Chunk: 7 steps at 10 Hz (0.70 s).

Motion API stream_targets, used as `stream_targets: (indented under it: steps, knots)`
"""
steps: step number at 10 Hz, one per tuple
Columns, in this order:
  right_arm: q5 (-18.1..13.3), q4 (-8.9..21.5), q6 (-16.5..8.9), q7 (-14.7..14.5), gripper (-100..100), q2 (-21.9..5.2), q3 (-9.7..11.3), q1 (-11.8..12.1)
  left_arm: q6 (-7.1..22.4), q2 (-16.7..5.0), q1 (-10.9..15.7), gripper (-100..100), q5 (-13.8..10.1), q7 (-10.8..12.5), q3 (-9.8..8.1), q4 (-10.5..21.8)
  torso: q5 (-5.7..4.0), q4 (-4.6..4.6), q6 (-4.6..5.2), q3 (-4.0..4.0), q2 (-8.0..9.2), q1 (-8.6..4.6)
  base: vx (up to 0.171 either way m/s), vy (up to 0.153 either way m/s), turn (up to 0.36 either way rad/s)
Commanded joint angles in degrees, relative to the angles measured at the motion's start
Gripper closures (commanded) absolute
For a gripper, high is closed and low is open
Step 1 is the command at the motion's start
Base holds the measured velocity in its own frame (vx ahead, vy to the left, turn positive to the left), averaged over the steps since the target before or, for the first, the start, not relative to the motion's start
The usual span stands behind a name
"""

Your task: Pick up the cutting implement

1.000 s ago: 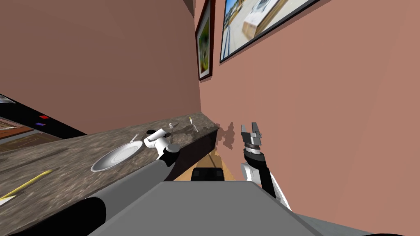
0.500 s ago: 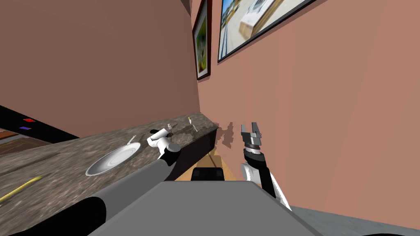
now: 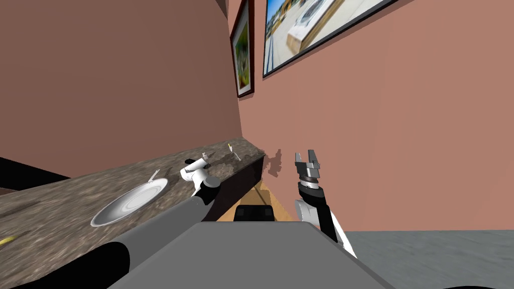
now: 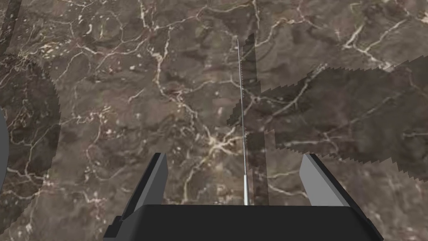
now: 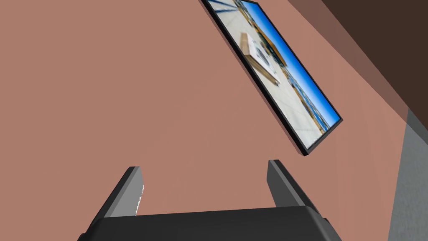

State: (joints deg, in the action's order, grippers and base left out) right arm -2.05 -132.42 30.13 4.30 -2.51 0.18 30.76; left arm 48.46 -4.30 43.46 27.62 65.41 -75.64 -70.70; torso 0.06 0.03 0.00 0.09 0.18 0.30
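In the left wrist view a thin grey knife (image 4: 242,121) lies on the dark marbled countertop (image 4: 125,83). It is seen edge-on as a narrow line. It runs from the gripper's body straight out between the fingers, nearer one finger than the other. My left gripper (image 4: 235,157) is open just above the counter, and neither finger touches the blade. In the head view the left gripper (image 3: 204,156) hovers over the countertop (image 3: 60,210) past a white plate (image 3: 129,201). My right gripper (image 3: 307,156) is open, held up to the right of the counter's end.
A small utensil (image 3: 153,175) rests at the plate's far rim. Another with a yellow tip (image 3: 234,151) lies near the counter's far end by the wall. A yellow strip (image 3: 5,241) lies on the counter far to the left. The plate's rim (image 4: 1,150) shows beside the left hand.
The whole head picture has shifted: the plate and the yellow strip slid leftward, so I have turned. Both arms keep their pose.
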Motion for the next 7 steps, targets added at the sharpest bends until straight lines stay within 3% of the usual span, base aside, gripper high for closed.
stream_targets:
  steps: [1,3,4,5,7]
  knots:
    - [0.0,0.0,0.0,0.0,0,0.0,0.0,0.0,-0.6,-0.1,-0.5,-100,1.0,2.4,0.48,0.4,0.00,0.00,0.00,0.00,0.00,0.00,-0.058,0.069,-0.160]
    - [0.0,0.0,0.0,0.0,0,0.0,0.0,0.0,-1.2,-0.3,-1.1,-100,2.2,5.2,1.06,0.9,0.01,0.00,0.00,0.00,0.00,0.04,-0.054,0.065,-0.158]
    - [0.0,0.0,0.0,0.0,0,0.0,0.0,0.0,-0.9,-0.3,-0.9,-100,1.8,4.2,0.88,0.7,0.00,0.00,-0.01,0.00,0.00,0.02,-0.027,0.028,-0.029]
    - [0.0,0.0,0.0,0.0,0,0.0,0.0,0.0,-1.0,-0.3,-0.9,100,1.8,4.5,0.91,0.8,-0.02,-0.01,-0.03,-0.04,-0.09,-0.08,-0.005,0.006,0.005]
    - [0.0,0.0,0.0,0.0,0,0.0,0.0,0.0,-1.0,-0.3,-0.9,100,1.8,4.4,0.90,0.8,-0.04,-0.04,-0.02,-0.11,-0.20,-0.19,0.000,0.000,0.000]
